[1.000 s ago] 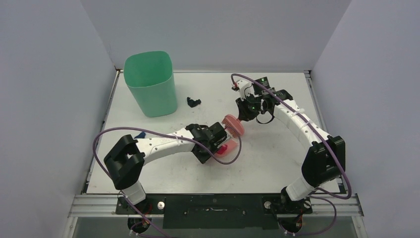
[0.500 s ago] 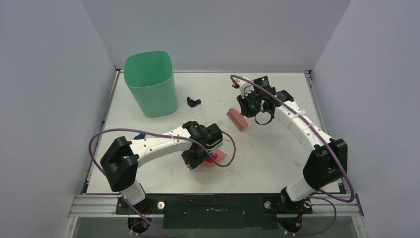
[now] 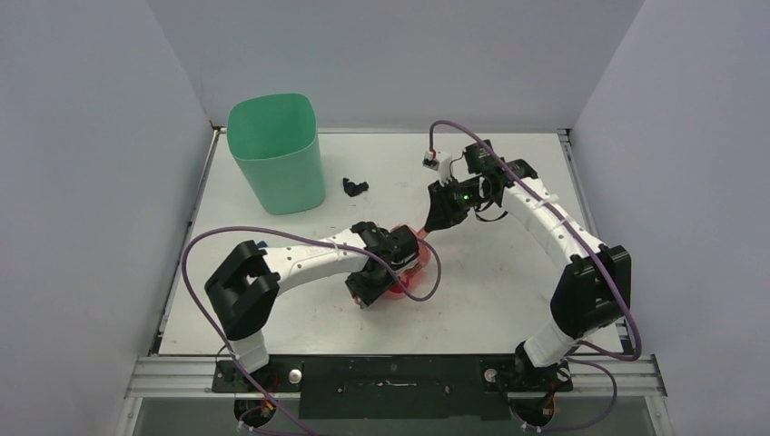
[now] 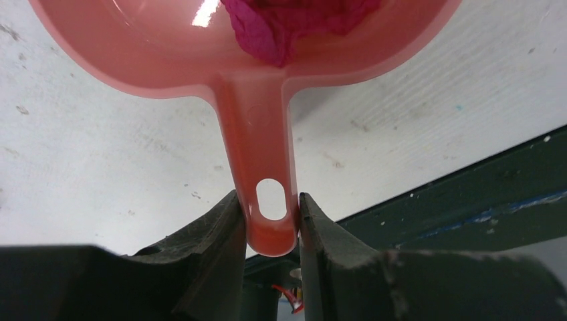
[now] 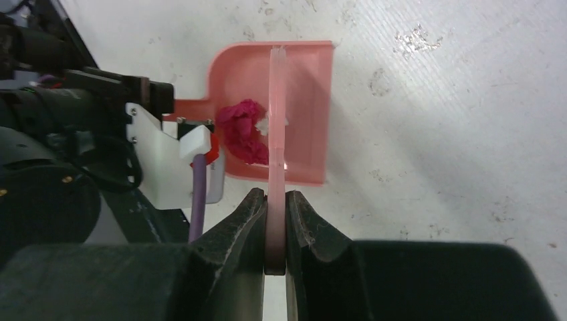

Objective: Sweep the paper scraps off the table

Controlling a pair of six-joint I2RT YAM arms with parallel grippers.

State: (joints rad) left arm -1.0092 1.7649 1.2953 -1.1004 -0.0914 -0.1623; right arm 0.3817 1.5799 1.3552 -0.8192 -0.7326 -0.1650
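My left gripper (image 4: 271,224) is shut on the handle of the pink dustpan (image 4: 167,60), which lies on the white table (image 3: 508,300). A magenta paper scrap (image 4: 294,20) lies in the pan. My right gripper (image 5: 275,217) is shut on the pink brush (image 5: 276,114), held edge-on over the dustpan (image 5: 304,87), beside the magenta scrap (image 5: 242,130) and a small white bit (image 5: 265,125). In the top view the brush (image 3: 420,232) meets the dustpan (image 3: 406,265) at mid-table. A black scrap (image 3: 354,186) and a dark blue scrap (image 3: 257,246) lie loose on the table.
A tall green bin (image 3: 277,154) stands at the back left of the table. Purple cables loop off both arms. Grey walls close in the table on three sides, and a metal rail (image 3: 399,368) runs along the near edge.
The brush lifted away from the pan, then came back down over it. The left gripper drew the dustpan toward the near edge, then moved it back under the brush.
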